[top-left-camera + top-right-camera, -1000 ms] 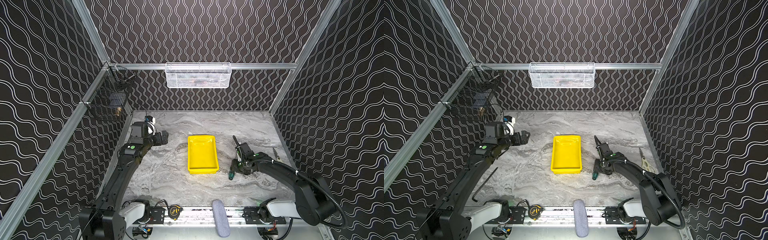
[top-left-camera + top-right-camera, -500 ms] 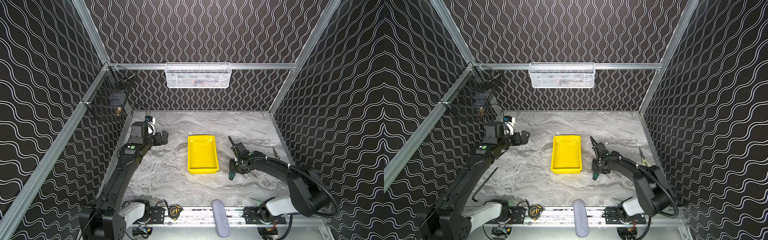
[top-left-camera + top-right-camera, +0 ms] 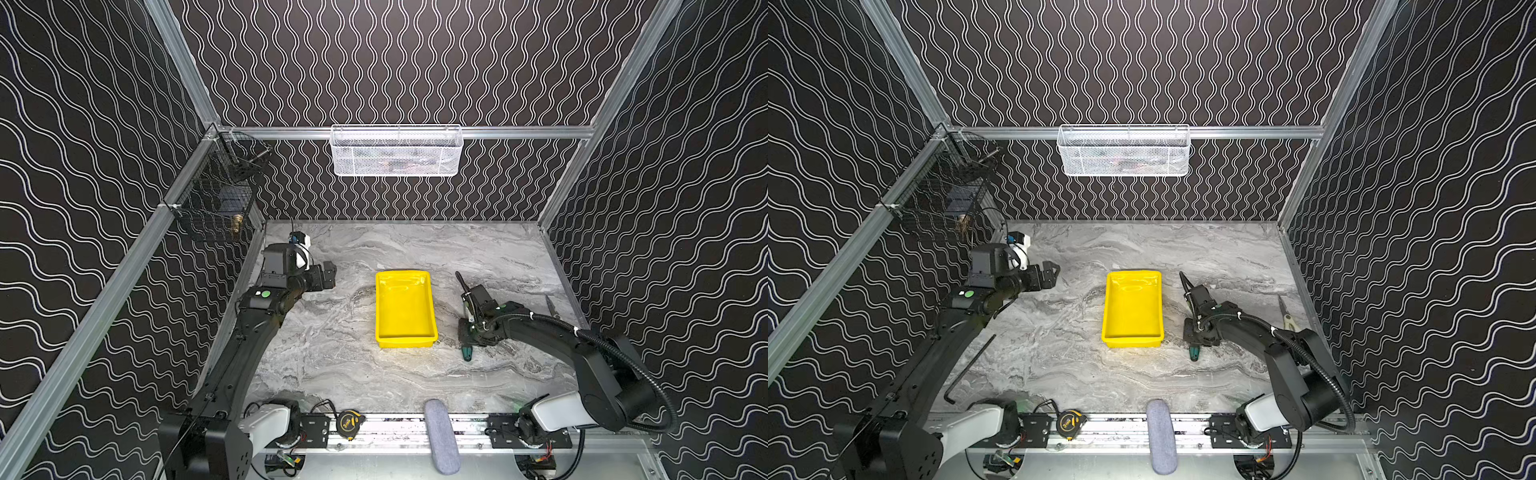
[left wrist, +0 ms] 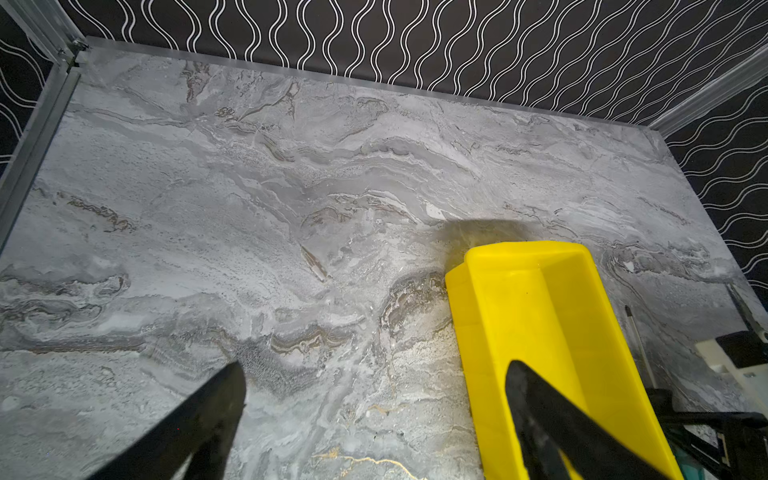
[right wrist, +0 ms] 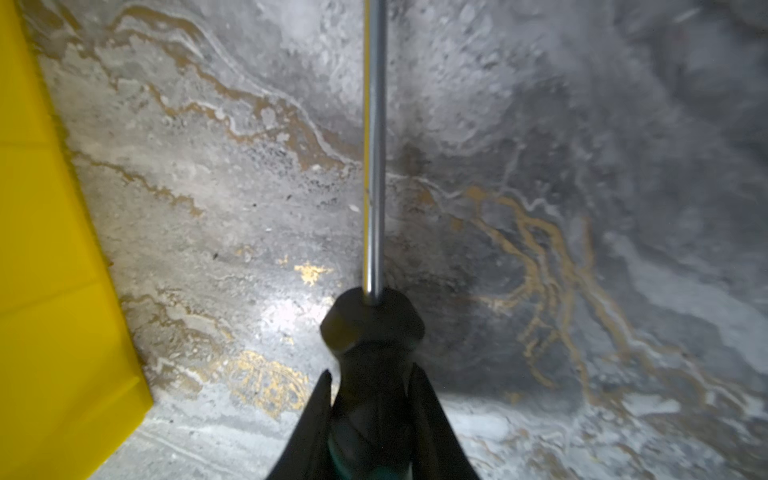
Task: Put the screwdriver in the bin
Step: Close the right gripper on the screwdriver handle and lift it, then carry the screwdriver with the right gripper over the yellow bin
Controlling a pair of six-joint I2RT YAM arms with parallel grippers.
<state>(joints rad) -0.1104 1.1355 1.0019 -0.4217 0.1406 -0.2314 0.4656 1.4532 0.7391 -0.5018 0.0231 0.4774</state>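
the right gripper is clamped on the handle of the screwdriver; in the right wrist view its two dark fingers press against either side of the black part of the handle, with the metal shaft running straight out ahead over the marble table. in both top views the screwdriver lies to the right of the bin, apart from it, its green handle end poking out toward the front edge from under the gripper and its shaft tip pointing toward the back wall. the pictures do not settle whether it is lifted or on the marble.

the bin sits on the table near the middle, long side running front to back (nothing shows inside it). the wrist view catches its yellow wall just beside the shaft's side.

the left gripper hangs above the table on the left, well apart from the bin; in the left wrist view its fingers stand wide apart with nothing between them.

a pair of scissors lies near the right wall, a tape measure rests on the front rail, and a long hex key lies beside the left arm. a white mesh basket hangs on the back wall and a black wire basket on the left wall.
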